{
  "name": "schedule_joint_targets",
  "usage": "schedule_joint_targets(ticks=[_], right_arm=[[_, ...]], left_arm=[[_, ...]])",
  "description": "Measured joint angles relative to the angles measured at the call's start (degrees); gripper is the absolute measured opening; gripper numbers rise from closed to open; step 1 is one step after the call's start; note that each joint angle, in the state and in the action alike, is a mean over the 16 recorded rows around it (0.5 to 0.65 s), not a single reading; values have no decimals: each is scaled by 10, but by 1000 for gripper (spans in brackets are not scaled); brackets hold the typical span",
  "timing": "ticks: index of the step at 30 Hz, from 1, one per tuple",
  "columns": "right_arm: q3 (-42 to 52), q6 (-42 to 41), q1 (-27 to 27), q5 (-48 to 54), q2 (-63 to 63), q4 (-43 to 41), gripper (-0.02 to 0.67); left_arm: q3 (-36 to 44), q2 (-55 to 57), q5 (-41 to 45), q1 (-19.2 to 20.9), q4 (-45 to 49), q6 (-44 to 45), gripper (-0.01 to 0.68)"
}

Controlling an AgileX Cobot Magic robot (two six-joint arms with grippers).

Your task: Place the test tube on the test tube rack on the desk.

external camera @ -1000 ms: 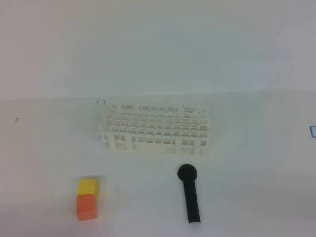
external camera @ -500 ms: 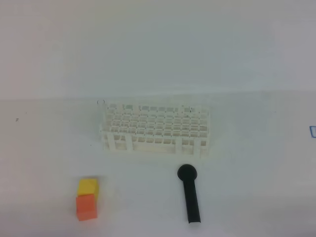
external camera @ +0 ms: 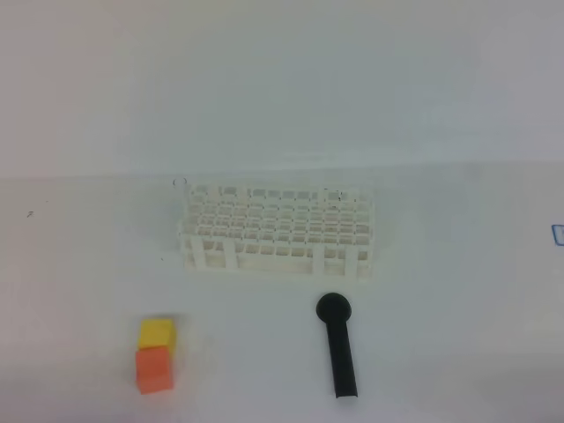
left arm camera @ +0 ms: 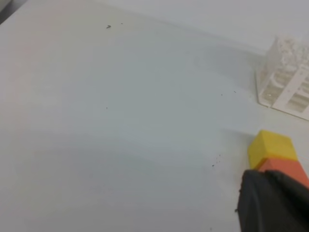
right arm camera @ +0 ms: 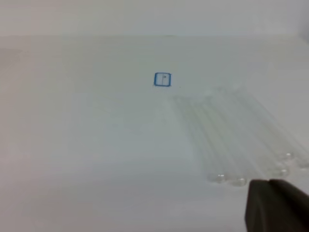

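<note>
The white test tube rack (external camera: 276, 231) stands on its short legs mid-desk, and its corner shows in the left wrist view (left arm camera: 288, 79). Several clear test tubes (right arm camera: 231, 137) lie side by side on the white desk (external camera: 441, 335), seen only in the right wrist view, rounded ends toward the camera. They are too faint to make out in the high view. Only a dark piece of my right gripper (right arm camera: 275, 208) shows, just in front of the tubes. Only a dark piece of my left gripper (left arm camera: 273, 203) shows, close to the cubes. Neither gripper appears in the high view.
A yellow cube (external camera: 157, 333) and an orange cube (external camera: 153, 368) sit touching at the front left, also in the left wrist view (left arm camera: 271, 145). A black round-headed stick (external camera: 339, 348) lies in front of the rack. A small blue square mark (right arm camera: 162, 79) lies beyond the tubes.
</note>
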Motion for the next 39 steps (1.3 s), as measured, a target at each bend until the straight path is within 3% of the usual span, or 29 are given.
schedule_joint_targets(ticks=[9,39], right_arm=[[-1,-3,-26,7,-8,0,-1],[-2,-5,-28,8,-8,0,-1]], left_arm=[[0,0,0,0,3,0,-1],[0,0,0,0,3,0,-1]])
